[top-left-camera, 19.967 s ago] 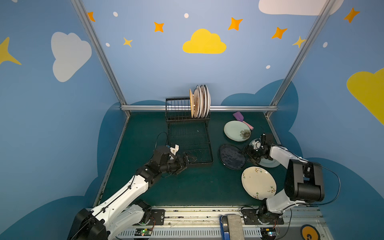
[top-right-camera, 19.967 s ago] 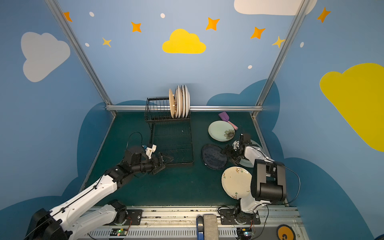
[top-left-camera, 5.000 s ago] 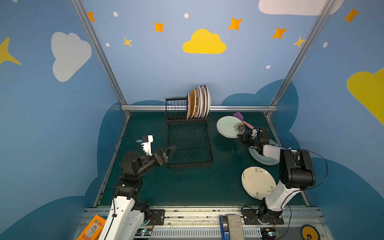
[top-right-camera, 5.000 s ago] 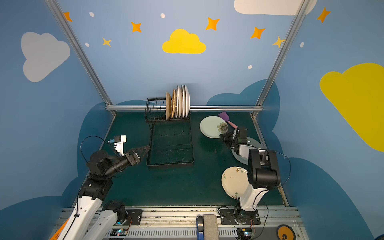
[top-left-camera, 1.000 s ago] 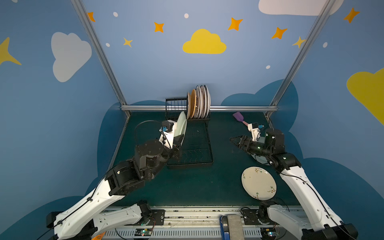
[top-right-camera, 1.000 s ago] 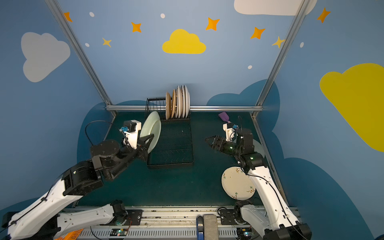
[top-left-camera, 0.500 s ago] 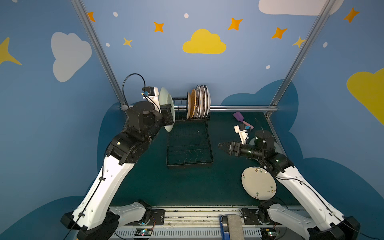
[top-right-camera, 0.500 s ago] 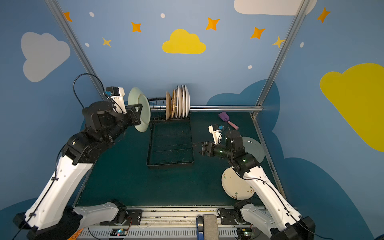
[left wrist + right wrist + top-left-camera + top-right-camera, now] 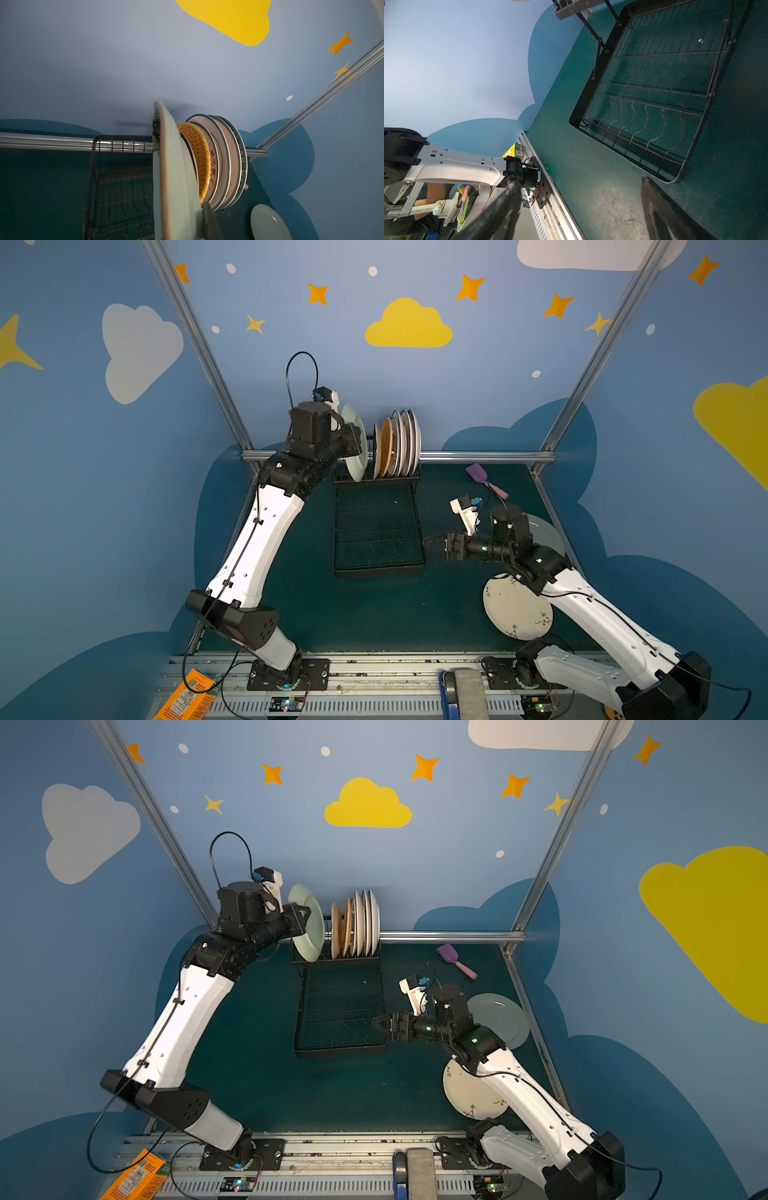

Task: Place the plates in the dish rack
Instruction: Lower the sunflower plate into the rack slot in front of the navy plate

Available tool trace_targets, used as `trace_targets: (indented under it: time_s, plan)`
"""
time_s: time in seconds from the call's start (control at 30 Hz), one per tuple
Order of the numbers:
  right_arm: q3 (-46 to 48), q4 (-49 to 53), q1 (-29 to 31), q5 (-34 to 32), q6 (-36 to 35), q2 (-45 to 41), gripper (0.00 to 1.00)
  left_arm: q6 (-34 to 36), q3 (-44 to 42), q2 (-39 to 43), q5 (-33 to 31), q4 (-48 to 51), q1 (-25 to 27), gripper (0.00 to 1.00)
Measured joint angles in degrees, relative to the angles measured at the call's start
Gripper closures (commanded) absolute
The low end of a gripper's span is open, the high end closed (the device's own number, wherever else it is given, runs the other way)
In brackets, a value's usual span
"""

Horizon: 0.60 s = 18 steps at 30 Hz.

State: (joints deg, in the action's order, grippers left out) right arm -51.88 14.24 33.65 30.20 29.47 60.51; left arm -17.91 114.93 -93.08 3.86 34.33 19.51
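My left gripper [image 9: 356, 440] is shut on the rim of a pale green plate [image 9: 354, 456], held upright over the upper tier of the black wire dish rack [image 9: 376, 568], just left of several plates [image 9: 398, 443] standing in its slots. In the left wrist view the held plate [image 9: 172, 176] nearly touches the dark-rimmed plate beside the orange woven plate [image 9: 199, 158]; one finger [image 9: 210, 222] shows, the other is hidden. My right gripper [image 9: 432, 545] hangs open and empty beside the lower tray's [image 9: 654, 83] front right corner. A pale green plate [image 9: 500, 1019] and a cream floral plate [image 9: 467, 1100] lie flat on the right.
A purple-and-pink spatula [image 9: 478, 475] lies at the back right of the green mat. An orange box [image 9: 187, 697] sits off the front left edge. Blue walls and a metal rail [image 9: 478, 456] close in behind the rack. My right arm overhangs both flat plates.
My left arm has carried the pale green plate to the right, from beside the rack to close against the standing plates. My right gripper has drifted left toward the lower tray, still open.
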Motion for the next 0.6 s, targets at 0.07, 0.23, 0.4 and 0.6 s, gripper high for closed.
trace_targets:
  time_s: [0.07, 0.23, 0.4, 0.6]
  plan:
    - [0.5, -0.1, 0.2, -0.2, 0.0, 0.0, 0.12, 0.9, 2.4, -2.5, 0.2, 0.2, -0.1, 0.96]
    - [1.8, -0.1, 0.3, -0.6, 0.0, 0.0, 0.12, 2.9, 7.9, -7.4, 0.2, 2.0, -0.2, 0.96]
    - [2.2, -0.2, 0.3, -0.7, 0.1, 0.0, 0.12, 3.8, 12.8, -11.8, -0.2, 3.7, -0.2, 0.96]
    - [2.5, -0.2, 0.4, -0.7, 0.1, 0.0, 0.12, 3.7, 15.5, -15.4, -1.2, 4.6, -0.2, 0.96]
